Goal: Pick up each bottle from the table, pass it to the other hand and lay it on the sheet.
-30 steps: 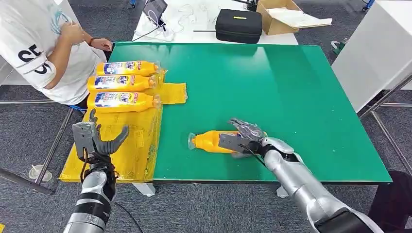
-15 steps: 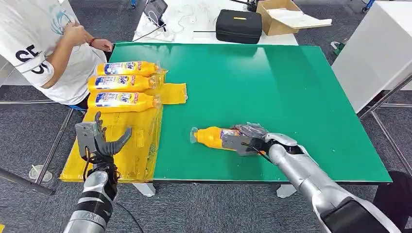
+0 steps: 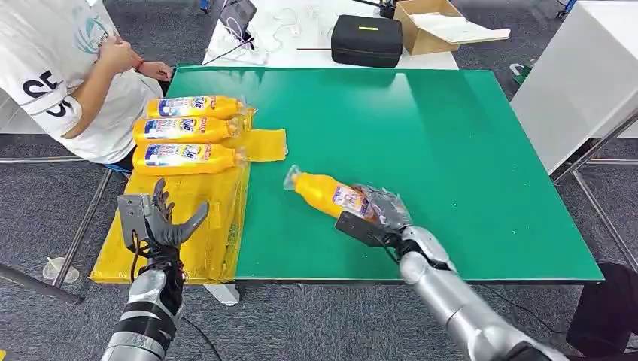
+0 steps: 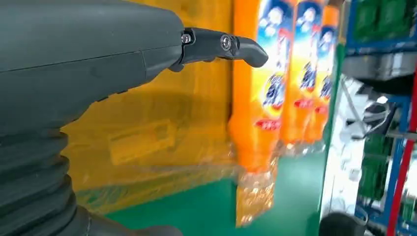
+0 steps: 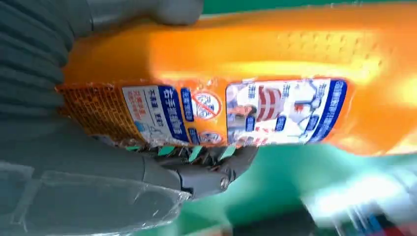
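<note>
My right hand (image 3: 375, 216) grips an orange bottle (image 3: 325, 193) by its base and holds it tilted above the green table (image 3: 451, 135), its clear-wrapped neck pointing up and to the left. In the right wrist view the bottle's label (image 5: 236, 113) lies against my right hand (image 5: 98, 162). Three orange bottles (image 3: 184, 128) lie side by side on the yellow sheet (image 3: 203, 218) at the table's left edge. My left hand (image 3: 162, 219) is raised over the near end of the sheet, fingers spread and holding nothing; its thumb (image 4: 221, 46) points toward the laid bottles (image 4: 255, 98).
A person in a white shirt (image 3: 68, 75) stands at the table's left, close to the laid bottles. Behind the green table, a white table carries a black case (image 3: 369, 39) and a cardboard box (image 3: 440, 26). A white cabinet (image 3: 583, 75) stands to the right.
My right hand has closed on the bottle, lifted it off the table and swung its neck up and leftward. My left hand has stayed raised over the sheet, shifting slightly.
</note>
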{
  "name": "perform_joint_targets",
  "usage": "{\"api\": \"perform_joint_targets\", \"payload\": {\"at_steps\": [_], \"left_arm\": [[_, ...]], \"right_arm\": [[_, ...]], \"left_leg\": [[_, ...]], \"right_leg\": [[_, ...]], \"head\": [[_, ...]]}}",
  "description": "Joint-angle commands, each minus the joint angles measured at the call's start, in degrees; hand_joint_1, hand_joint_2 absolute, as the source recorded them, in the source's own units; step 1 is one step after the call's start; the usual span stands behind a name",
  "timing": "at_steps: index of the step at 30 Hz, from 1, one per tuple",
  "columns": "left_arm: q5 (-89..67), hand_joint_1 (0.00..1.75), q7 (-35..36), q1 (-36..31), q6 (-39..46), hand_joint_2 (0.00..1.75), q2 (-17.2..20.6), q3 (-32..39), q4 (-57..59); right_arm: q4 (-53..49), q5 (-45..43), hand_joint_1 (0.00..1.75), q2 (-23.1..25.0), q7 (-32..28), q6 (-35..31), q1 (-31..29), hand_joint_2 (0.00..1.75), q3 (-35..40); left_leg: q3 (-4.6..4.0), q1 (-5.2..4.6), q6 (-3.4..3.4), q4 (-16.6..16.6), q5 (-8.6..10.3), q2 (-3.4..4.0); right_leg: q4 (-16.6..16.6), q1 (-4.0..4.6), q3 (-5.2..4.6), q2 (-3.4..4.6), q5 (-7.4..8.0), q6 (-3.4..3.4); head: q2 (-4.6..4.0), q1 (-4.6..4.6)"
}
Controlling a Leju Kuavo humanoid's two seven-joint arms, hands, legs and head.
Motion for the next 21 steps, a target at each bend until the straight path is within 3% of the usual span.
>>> {"api": "perform_joint_targets", "payload": {"at_steps": [1, 3, 7, 9, 14, 21], "left_arm": [[7.43, 0.00, 2.93, 2.46, -9.89, 1.75, 0.07, -2.98, -5.83], [8.65, 0.00, 3.76, 2.32, -12.08, 1.75, 0.02, -5.66, -7.62], [10.89, 0.00, 5.22, 2.07, -15.85, 1.75, 0.42, -9.20, -9.12], [14.96, 0.00, 6.91, 2.38, -21.28, 1.75, 1.35, -11.63, -9.72], [17.09, 0.00, 7.22, 2.83, -23.61, 1.75, 2.02, -12.60, -9.75], [17.97, 0.00, 5.64, 3.45, -28.78, 1.75, 3.63, -19.13, -10.84]], "right_arm": [[-21.95, 4.92, 1.75, 10.47, -11.15, -20.92, 10.09, 1.75, -20.28], [-28.56, 3.09, 1.75, 12.12, -14.76, -24.34, 13.09, 1.75, -23.05], [-29.76, 2.42, 1.75, 14.07, -18.99, -24.86, 15.00, 1.75, -26.81], [-25.42, 0.93, 1.75, 13.82, -20.81, -23.32, 14.12, 1.75, -26.96], [-21.90, 0.16, 1.75, 13.89, -22.49, -22.64, 13.33, 1.75, -26.43], [-5.65, -1.87, 1.75, 17.70, -26.52, -12.39, 11.69, 1.75, -18.25]], "left_leg": [[0.05, -0.02, 0.04, -0.02, -0.06, -0.06], [-0.17, -0.02, 0.05, 0.06, -0.03, -0.25], [-0.20, -0.03, 0.09, 0.04, -0.08, -0.47], [-0.09, -0.06, 0.12, 0.02, -0.11, -0.45], [-0.15, -0.07, 0.11, -0.03, -0.08, -0.26], [0.19, -0.01, 0.09, -0.20, -0.15, -0.06]], "right_leg": [[0.03, 0.01, 0.05, -0.14, -0.13, -0.09], [0.08, 0.00, -0.04, -0.26, -0.18, -0.06], [0.05, 0.00, 0.02, -0.46, -0.24, -0.07], [0.03, -0.03, 0.12, -0.46, -0.26, -0.08], [-0.03, -0.06, 0.06, -0.25, -0.22, 0.03], [-0.21, 0.01, 0.29, -0.08, -0.21, -0.02]], "head": [[0.00, 0.06], [0.00, 0.11], [0.00, 0.11], [0.00, 0.13], [0.02, 0.11], [0.00, 0.11]]}}
